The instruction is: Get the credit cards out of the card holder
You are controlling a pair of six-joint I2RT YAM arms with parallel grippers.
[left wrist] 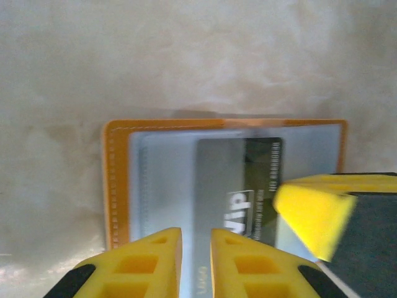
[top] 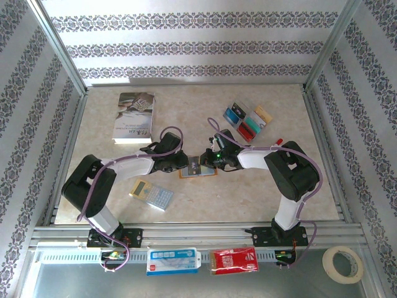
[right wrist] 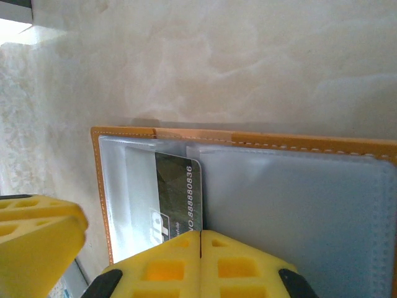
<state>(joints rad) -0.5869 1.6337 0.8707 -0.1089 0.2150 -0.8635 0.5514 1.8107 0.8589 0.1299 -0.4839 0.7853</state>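
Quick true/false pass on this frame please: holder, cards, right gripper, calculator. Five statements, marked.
1. The card holder lies open on the table, between the left gripper and the right gripper. True.
2. A dark card sits in one of its pockets. True.
3. The right gripper's jaws are wide open. False: its fingers are closed together.
4. The calculator rests on the book. False: the calculator lies on the table near the left arm, apart from the book farther back.
5. Coloured cards lie in a cluster outside the holder, farther back on the table. True.
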